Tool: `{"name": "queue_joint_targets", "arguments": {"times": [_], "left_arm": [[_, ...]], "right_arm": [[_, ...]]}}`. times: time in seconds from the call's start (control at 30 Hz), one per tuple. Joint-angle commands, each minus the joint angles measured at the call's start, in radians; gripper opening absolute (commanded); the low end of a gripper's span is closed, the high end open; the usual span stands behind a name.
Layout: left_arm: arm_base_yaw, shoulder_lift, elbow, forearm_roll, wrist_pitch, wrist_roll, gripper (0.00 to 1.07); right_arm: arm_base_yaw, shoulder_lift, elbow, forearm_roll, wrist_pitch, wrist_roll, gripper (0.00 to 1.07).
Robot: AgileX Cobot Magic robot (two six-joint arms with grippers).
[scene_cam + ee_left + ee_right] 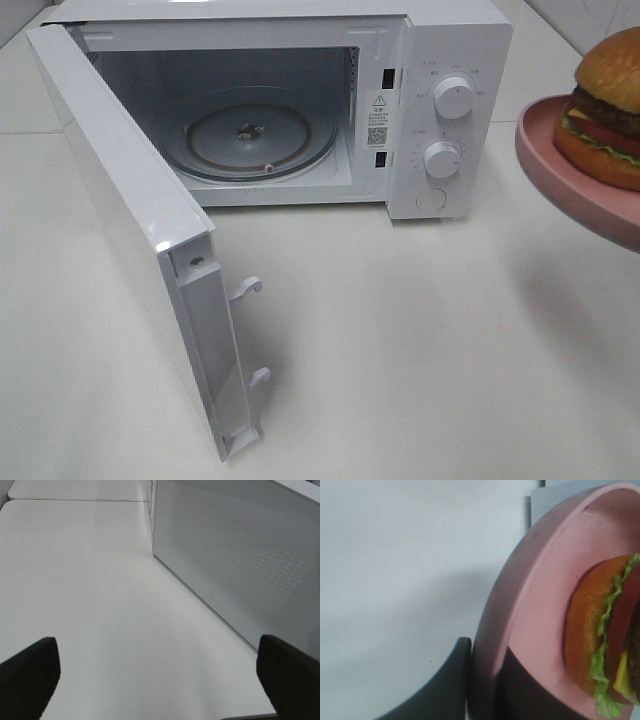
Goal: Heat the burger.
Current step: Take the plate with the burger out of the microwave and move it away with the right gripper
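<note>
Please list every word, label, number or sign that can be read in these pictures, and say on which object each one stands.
No text can be read in full.
Sticker on the microwave front frame: a warning triangle, lines of small print and a square code, too small to read.
Marks around the upper knob and lower knob: too small to read.
Small mark on the microwave door: too blurred to read.
Burger and pink plate: no text.
</note>
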Motion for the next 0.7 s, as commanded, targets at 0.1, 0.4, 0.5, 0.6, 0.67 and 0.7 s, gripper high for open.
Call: {"name": "queue_joint_targets", "arguments": {"times": [0.1, 0.4, 0.5, 0.6, 0.67, 0.7], "left_arm": [[0.002, -0.004, 0.001, -0.007, -0.014, -0.003, 1.00], [0.002, -0.004, 0.001, -0.007, -0.014, -0.003, 1.00], [0.002, -0.004, 0.001, -0.007, -0.014, -0.003, 1.00], [0.002, -0.004, 0.001, -0.007, -0.014, -0.003, 1.00], [0.002, -0.004, 0.001, -0.007, -0.014, -0.003, 1.00], [0.002, -0.004, 0.001, -0.007, -0.014, -0.003, 1.00]], "right_arm": [[-0.002, -0.011, -0.010, -0.131, -0.052, 0.233, 0.00], [-0.002, -0.011, -0.005, -0.247, -0.028, 0.376, 0.00], [-0.002, -0.011, 0.020, -0.287, -0.025, 0.429, 0.00], [-0.002, -0.011, 0.054, -0.311, -0.021, 0.488, 0.00], [-0.002, -0.011, 0.077, -0.325, -0.009, 0.517, 0.00], [-0.002, -0.011, 0.093, -0.339, 0.014, 0.546, 0.00]]}}
